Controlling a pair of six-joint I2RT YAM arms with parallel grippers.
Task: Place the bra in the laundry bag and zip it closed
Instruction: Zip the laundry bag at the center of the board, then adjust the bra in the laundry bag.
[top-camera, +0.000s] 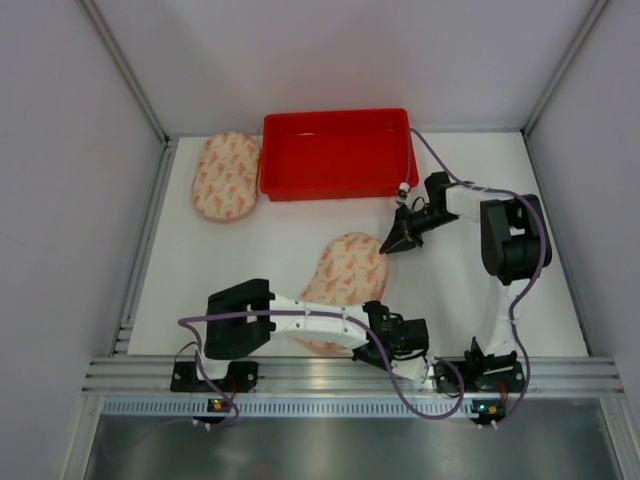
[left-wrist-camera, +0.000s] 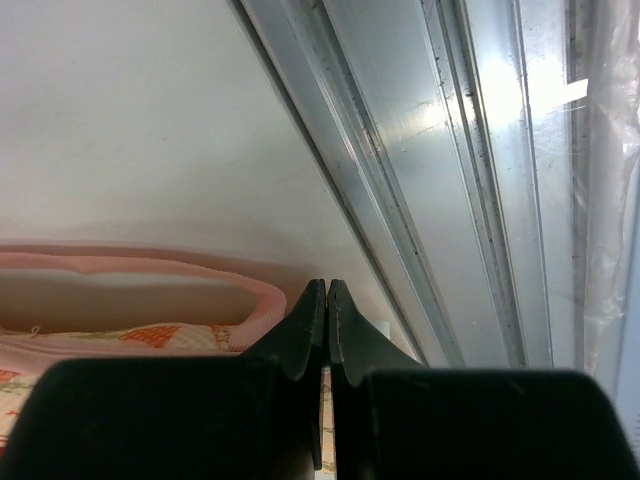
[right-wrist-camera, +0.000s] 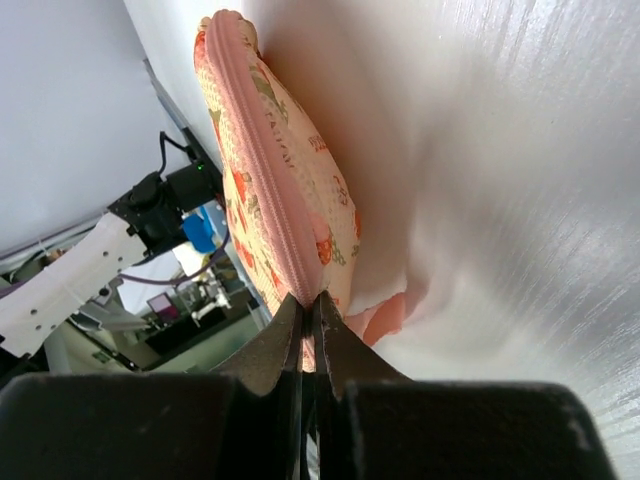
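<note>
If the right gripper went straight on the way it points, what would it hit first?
The laundry bag: the right gripper has its jaws shut on its pink zipper edge, touching it now.

No readable text, labels or numbers in any view.
Pink fruit-print fabric laundry bag (right-wrist-camera: 300, 190): small dark marks in the pattern, maybe lettering, too blurred to read. Second matching fabric bag (top-camera: 227, 177) beside the tray: print too small to tell.

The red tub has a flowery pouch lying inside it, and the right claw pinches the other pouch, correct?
Not inside. The top view shows that flowery pouch lying on the table beside the red tub, at its left. The right claw does pinch the other pouch.
</note>
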